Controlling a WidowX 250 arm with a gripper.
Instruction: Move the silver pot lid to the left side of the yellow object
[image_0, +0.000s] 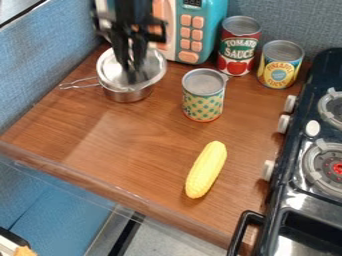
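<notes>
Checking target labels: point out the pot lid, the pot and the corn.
Pot lid (154, 66): camera view, right part of its top.
Pot (128, 96): camera view, outer side wall.
Corn (206, 169): camera view, middle of the cob.

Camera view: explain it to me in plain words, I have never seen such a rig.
This one picture comes from a fixed camera looking down at a slant. The black machine at the top is a robot arm; its gripper hangs over the pot and its silver lid. Whether it holds the lid, I cannot tell. On the brown counter, the corn lies nearer the camera. Behind it stand a patterned can, a red can and a yellow can, with a teal toy microwave by the wall. The stove is on the picture's right.
</notes>
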